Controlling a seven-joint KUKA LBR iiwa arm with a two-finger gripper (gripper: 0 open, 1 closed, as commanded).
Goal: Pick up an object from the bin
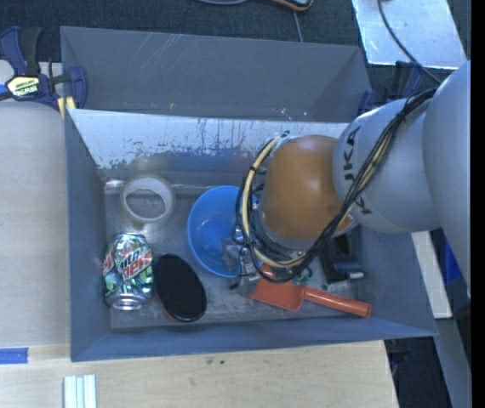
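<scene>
My gripper (244, 260) is low in the bin, mostly hidden under the arm's wrist. It sits at the right rim of a blue bowl (211, 230) that lies in the middle of the bin floor. Just in front of the gripper lies an orange-red scoop (309, 297), its handle pointing right along the front wall. A black block-like thing (343, 262) lies to the right, partly hidden under the arm.
A black oval brush-like thing (180, 287) lies at the front, left of the bowl. A green soda can (128, 270) lies in the front left corner. A clear tape roll (147, 199) lies behind the can. The arm covers the bin's right half.
</scene>
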